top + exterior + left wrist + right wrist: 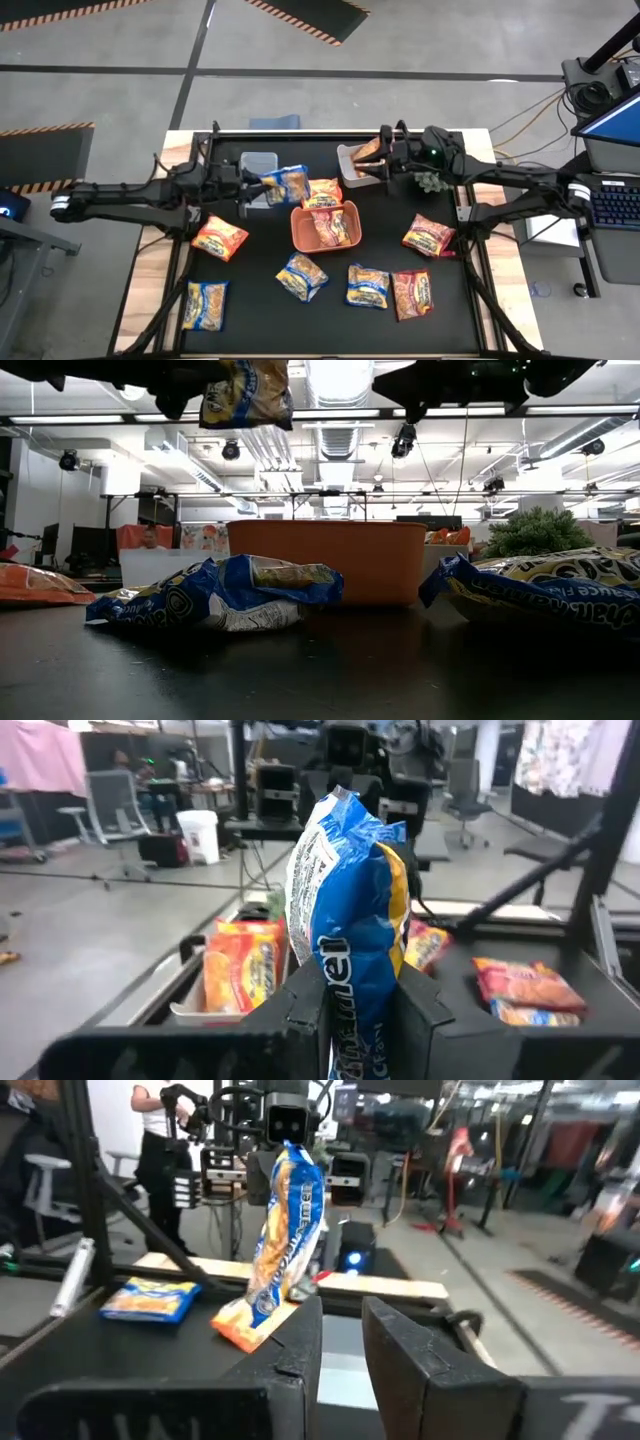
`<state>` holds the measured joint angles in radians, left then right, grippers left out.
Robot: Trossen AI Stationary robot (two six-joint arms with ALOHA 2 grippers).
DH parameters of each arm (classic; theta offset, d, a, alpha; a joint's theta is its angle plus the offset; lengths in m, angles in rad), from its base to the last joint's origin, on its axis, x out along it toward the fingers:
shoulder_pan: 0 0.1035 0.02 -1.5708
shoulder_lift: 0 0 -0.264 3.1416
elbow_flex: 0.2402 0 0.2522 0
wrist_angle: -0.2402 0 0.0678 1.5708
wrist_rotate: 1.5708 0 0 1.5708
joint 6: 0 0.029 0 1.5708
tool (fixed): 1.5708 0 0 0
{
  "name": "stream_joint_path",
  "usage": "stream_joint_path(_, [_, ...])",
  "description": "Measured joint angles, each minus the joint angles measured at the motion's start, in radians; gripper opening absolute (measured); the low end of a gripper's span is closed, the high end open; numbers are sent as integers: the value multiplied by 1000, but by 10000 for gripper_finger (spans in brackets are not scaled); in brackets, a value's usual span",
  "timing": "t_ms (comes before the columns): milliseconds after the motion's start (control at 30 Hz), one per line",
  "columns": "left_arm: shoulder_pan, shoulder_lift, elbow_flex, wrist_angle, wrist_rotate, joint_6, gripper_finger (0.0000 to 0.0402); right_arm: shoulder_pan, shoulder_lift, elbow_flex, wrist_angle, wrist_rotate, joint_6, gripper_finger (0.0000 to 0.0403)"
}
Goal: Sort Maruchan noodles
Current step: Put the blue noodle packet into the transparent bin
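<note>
The left gripper [352, 1010] pinches a blue-and-yellow noodle packet [345, 910], held off the table at ten o'clock from the orange bin [300, 222]. The right gripper [378, 152] hangs over the white bin [345, 160] at one o'clock, fingers narrow around nothing. Other packets [302, 276] lie scattered.

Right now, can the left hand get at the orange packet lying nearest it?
Probably not yet: the left hand is shut on a blue packet, held in the air. The orange packet lies flat, uncovered and close by, so only that load stands in the way.
</note>
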<state>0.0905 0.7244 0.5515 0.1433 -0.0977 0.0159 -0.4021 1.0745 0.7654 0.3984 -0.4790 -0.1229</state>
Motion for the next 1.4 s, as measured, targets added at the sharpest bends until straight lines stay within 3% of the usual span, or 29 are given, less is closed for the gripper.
stream_joint_path(267, [5,8,-5,-4,1,201,44,25,104,0,44,8,104,121])
stream_joint_path(433, [6,-8,-5,-18,-34,342,44,24,208,16,160,139,156,178])
stream_joint_path(533, [6,-13,-5,-54,-46,407,44,23,279,101,147,152,136,200])
stream_joint_path(767, [6,-41,-5,-102,-76,279,43,39,427,394,-86,-123,100,214])
stream_joint_path(867, [6,-58,-5,-146,-76,221,42,65,467,479,-188,-192,78,215])
stream_joint_path(1400, [6,-153,-5,-277,-92,218,40,123,631,672,-253,-14,12,215])
